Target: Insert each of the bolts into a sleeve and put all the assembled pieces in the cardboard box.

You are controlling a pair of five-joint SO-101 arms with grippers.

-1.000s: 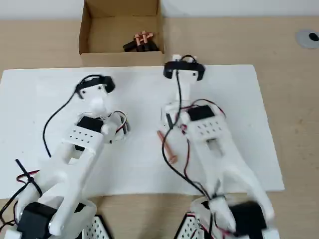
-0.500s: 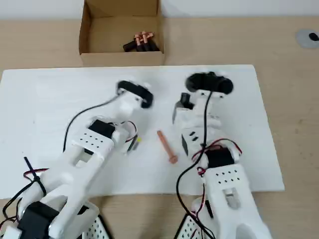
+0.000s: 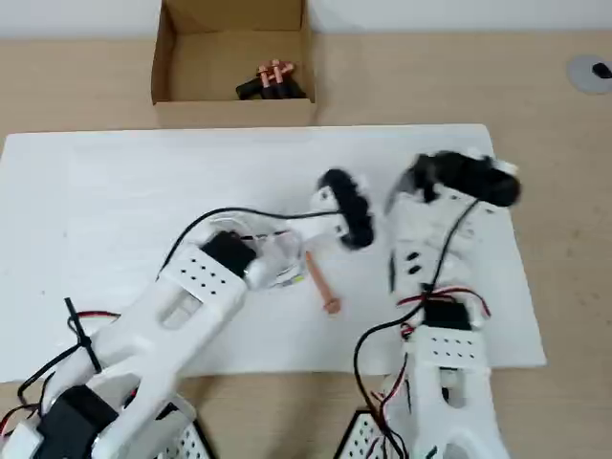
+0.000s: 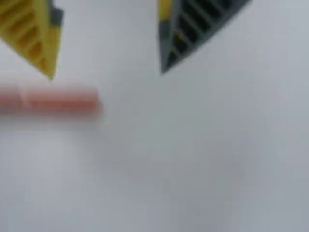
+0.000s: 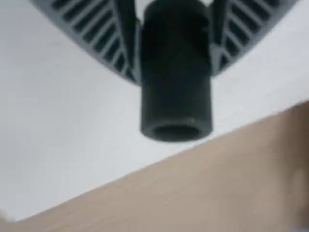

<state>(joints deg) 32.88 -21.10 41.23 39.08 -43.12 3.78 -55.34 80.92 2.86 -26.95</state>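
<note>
Two arms work a wood table, w/ a white sheet under both. From the high view, 1 cardboard box sits well beyond both grippers, w/ a few assembled pieces lying in a pile inside. That view hides the right arm's fingers under the arm's head. The right wrist view has the right gripper clamped on 1 black sleeve, its open end toward the cam, w/ the sheet's edge and bare table below. In the left wrist view, the left gripper is spread wide over the sheet. 1 copper bolt lies flat just beside its yellow fingertip. The high view puts that bolt btwn the 2 arms, nearer the left gripper.
</note>
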